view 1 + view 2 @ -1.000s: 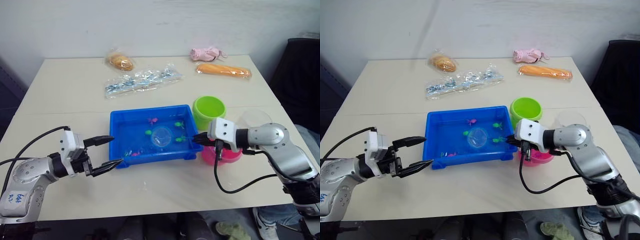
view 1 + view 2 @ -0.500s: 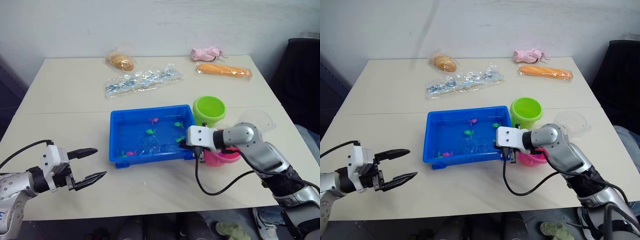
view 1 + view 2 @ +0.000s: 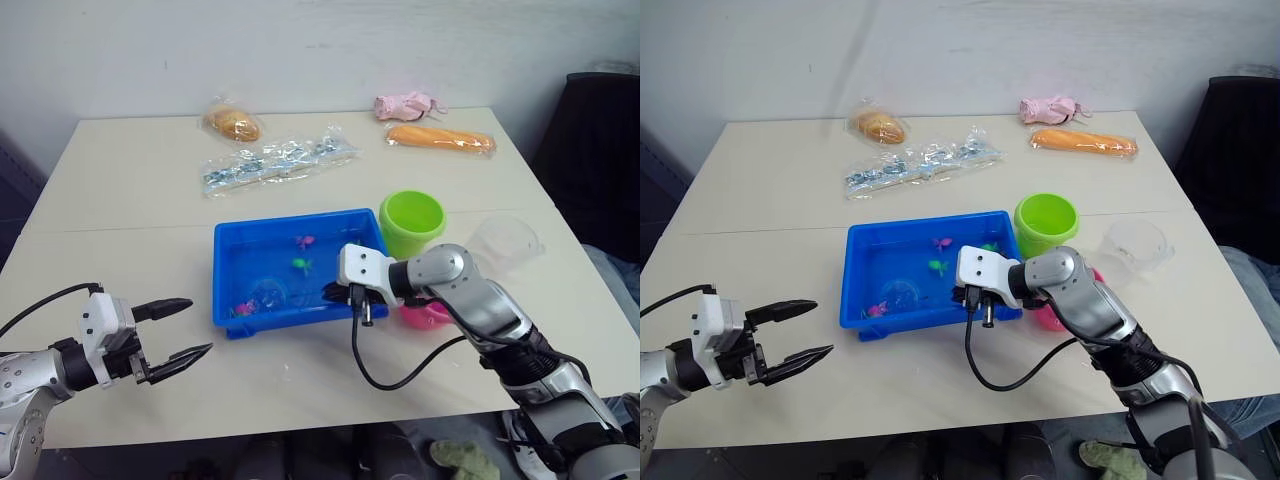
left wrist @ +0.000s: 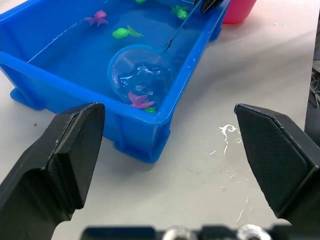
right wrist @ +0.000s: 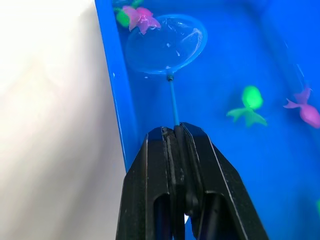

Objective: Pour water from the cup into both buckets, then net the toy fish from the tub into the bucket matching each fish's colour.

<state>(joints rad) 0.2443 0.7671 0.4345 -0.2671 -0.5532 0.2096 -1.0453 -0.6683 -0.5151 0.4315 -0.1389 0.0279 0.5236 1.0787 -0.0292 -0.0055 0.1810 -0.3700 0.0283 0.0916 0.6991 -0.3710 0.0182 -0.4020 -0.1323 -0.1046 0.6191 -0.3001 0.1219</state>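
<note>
The blue tub (image 3: pixel 290 316) holds water and several toy fish: a pink one (image 3: pixel 305 241), a green one (image 3: pixel 298 264) and a pink one (image 4: pixel 140 100) in the front left corner. My right gripper (image 3: pixel 335 293) is shut on the thin handle of a small blue net (image 5: pixel 165 44). The net's hoop lies in the water right beside that corner pink fish. The lime green bucket (image 3: pixel 412 222) stands behind the tub's right end. The pink bucket (image 3: pixel 428 316) is partly hidden by my right arm. The clear cup (image 3: pixel 505 242) stands further right. My left gripper (image 3: pixel 200 325) hangs open, left of the tub.
At the back of the table lie a bagged bread roll (image 3: pixel 232 122), a clear packet bag (image 3: pixel 275 160), a long orange packet (image 3: pixel 440 138) and a pink bundle (image 3: pixel 405 105). A black chair (image 3: pixel 600 150) stands at the right. Water drops (image 4: pixel 227 132) dot the table before the tub.
My right gripper has swept the net leftward through the tub, from its right part to the front left corner. My left gripper drew back left from the tub, then held still.
</note>
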